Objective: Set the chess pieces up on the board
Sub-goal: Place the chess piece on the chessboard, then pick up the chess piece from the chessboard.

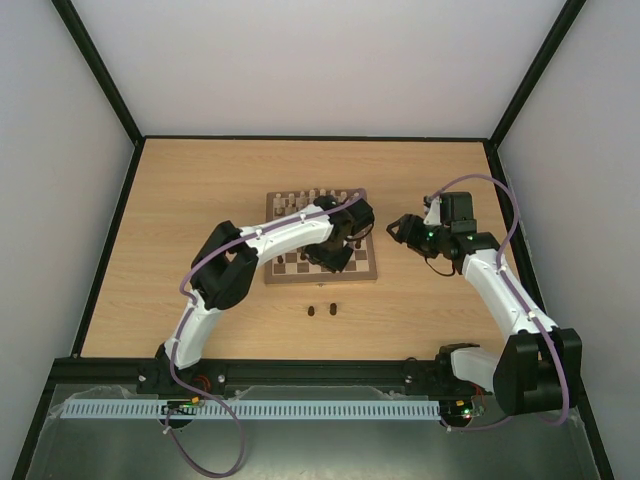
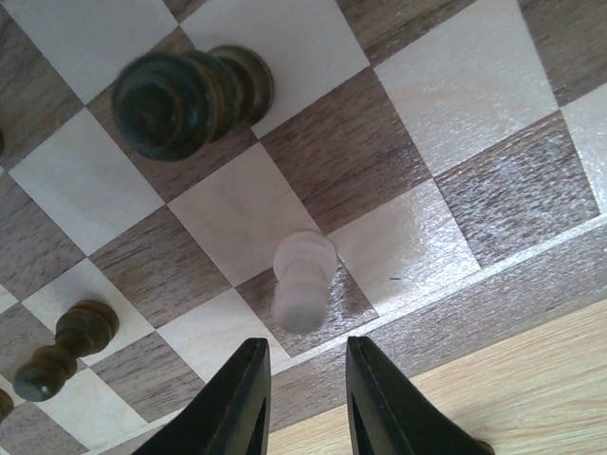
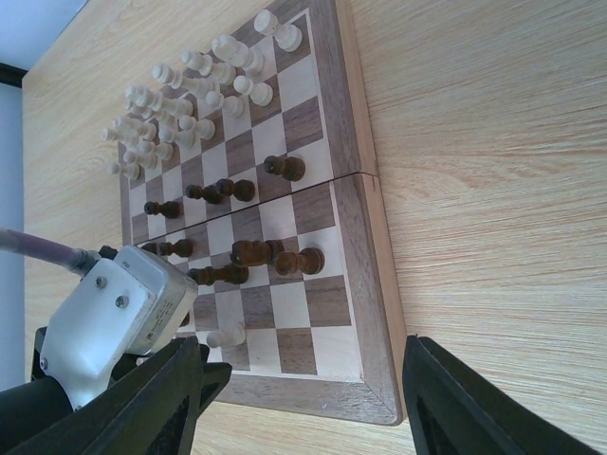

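Left gripper point(image 2: 303, 346): jaws parted, empty, just short of small pale cream turned-wood pawn point(image 2: 303, 280) by checkered wooden chessboard's point(image 2: 531, 275) near edge; advance centred, then close low on the stem.

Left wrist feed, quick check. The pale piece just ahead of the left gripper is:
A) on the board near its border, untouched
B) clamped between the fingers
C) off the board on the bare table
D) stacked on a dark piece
A: the pale piece rests on the board close to its border, just beyond the open left gripper, and neither finger touches it.
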`<state>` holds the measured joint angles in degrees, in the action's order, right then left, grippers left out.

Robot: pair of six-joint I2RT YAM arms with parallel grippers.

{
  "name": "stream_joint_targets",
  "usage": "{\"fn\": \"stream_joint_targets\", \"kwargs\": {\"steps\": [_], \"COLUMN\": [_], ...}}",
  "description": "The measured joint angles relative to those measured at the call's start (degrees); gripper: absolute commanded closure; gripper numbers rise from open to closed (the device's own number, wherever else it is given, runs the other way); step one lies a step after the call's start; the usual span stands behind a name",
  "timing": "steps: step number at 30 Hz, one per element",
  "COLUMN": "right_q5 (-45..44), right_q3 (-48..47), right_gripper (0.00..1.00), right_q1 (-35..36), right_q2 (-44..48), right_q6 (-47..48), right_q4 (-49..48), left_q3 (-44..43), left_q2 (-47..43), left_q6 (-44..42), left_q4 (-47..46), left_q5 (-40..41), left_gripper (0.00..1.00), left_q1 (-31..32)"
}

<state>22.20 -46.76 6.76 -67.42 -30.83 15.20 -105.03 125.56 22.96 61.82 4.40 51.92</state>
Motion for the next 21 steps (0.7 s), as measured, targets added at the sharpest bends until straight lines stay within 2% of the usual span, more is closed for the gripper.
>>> {"fn": "stream_joint_targets", "kwargs": {"steps": [10, 15, 18, 21], "right_q5": [0.15, 0.22, 0.24, 0.48], "right_q3": [0.31, 0.39, 0.39, 0.39], "right_gripper": [0.41, 0.41, 0.26, 0.16], "right_q1": [-0.02, -0.02, -0.02, 0.00], "right_q2": [-0.15, -0.15, -0.15, -0.11], "right_q6": [0.00, 0.02, 0.17, 0.50], "right_q4": [-0.09, -0.07, -0.02, 0.15], "left_q3": [0.02, -0.24, -0.28, -0.15], "left_q2": [0.00, -0.15, -1.68, -5.62], "left_q6": [-0.09, 0.15, 0.63, 1.11], "left_q4": [0.02, 0.20, 0.28, 0.13], "left_q5": [-0.52, -0.42, -0.09, 0.37], "left_gripper": [0.68, 0.57, 0.55, 0.50], "left_q1": [0.20, 0.31, 0.59, 0.96]}}
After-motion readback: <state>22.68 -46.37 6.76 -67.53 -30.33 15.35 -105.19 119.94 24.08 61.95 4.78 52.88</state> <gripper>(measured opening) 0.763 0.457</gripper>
